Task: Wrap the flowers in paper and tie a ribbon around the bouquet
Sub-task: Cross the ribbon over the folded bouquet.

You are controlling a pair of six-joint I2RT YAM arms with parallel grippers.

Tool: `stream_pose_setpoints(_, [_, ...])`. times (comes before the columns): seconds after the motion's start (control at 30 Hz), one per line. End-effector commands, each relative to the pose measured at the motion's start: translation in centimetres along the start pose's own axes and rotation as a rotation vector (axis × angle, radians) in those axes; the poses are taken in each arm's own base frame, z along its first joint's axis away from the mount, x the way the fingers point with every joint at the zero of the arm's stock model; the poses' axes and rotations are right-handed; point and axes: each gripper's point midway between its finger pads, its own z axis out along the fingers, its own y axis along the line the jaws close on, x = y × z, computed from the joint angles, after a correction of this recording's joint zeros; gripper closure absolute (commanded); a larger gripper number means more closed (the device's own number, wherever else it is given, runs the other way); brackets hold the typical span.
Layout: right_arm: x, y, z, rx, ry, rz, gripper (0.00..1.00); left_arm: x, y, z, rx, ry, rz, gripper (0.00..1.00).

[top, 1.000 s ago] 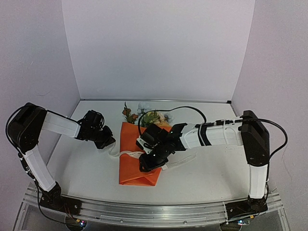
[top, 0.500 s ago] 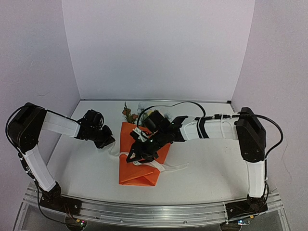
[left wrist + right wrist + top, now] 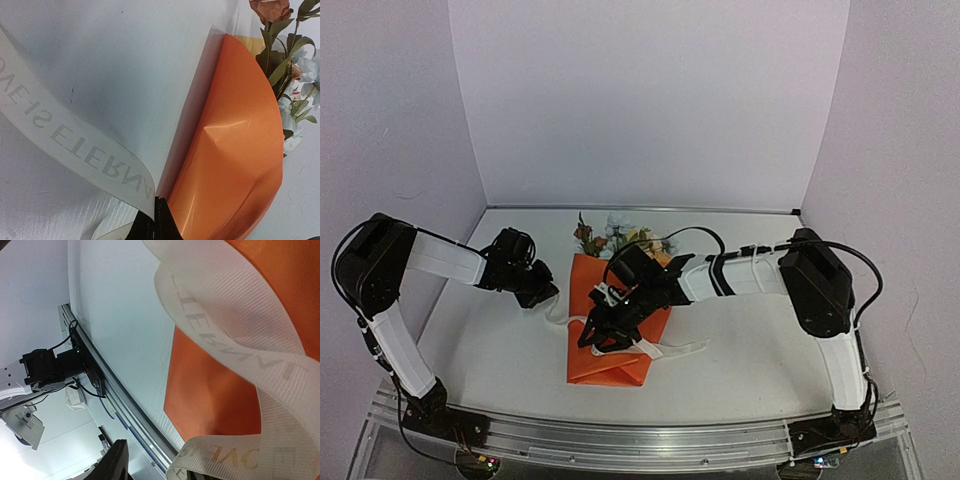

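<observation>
The bouquet lies mid-table, its orange paper (image 3: 612,352) tapering toward me and the flowers (image 3: 620,238) poking out at the far end. A white lettered ribbon (image 3: 672,350) crosses the wrap. At the wrap's left edge my left gripper (image 3: 542,294) is shut on one ribbon end. In the left wrist view the ribbon (image 3: 75,145) curls out of the closed tips (image 3: 156,222) beside the paper (image 3: 235,150) and flowers (image 3: 292,75). My right gripper (image 3: 596,336) hovers low over the wrap's left half, jaws apart. In the right wrist view a ribbon loop (image 3: 235,330) drapes over one side above the paper (image 3: 215,390).
The aluminium rail (image 3: 640,440) with both arm bases runs along the near table edge; it also shows in the right wrist view as the rail (image 3: 107,392). White walls close in the back and both sides. A loose ribbon tail lies on the table right of the wrap.
My right gripper has shifted a little left over the wrap, from about its middle to its left half. The left arm has not moved.
</observation>
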Motion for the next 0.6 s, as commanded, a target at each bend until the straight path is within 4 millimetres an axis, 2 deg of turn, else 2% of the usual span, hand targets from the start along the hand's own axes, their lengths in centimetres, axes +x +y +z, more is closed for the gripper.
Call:
stream_pose_setpoints(0.0, [0.2,0.6,0.7,0.005,0.007,-0.016,0.58,-1.3,-1.6,-1.4,0.032,-0.048,0.024,1.00])
stream_pose_setpoints(0.37, [1.3,0.0,2.3,0.041,0.035,-0.012,0.58,-1.3,-1.6,-1.7,0.036,-0.051,0.025,1.00])
stream_pose_setpoints(0.5, [1.4,1.3,2.4,0.007,0.052,-0.010,0.59,-1.2,-1.5,-1.8,0.038,-0.053,0.025,1.00])
stream_pose_setpoints(0.57, [1.0,2.6,1.9,-0.015,0.042,-0.015,0.63,-1.2,-1.5,-1.9,0.038,-0.053,0.023,1.00])
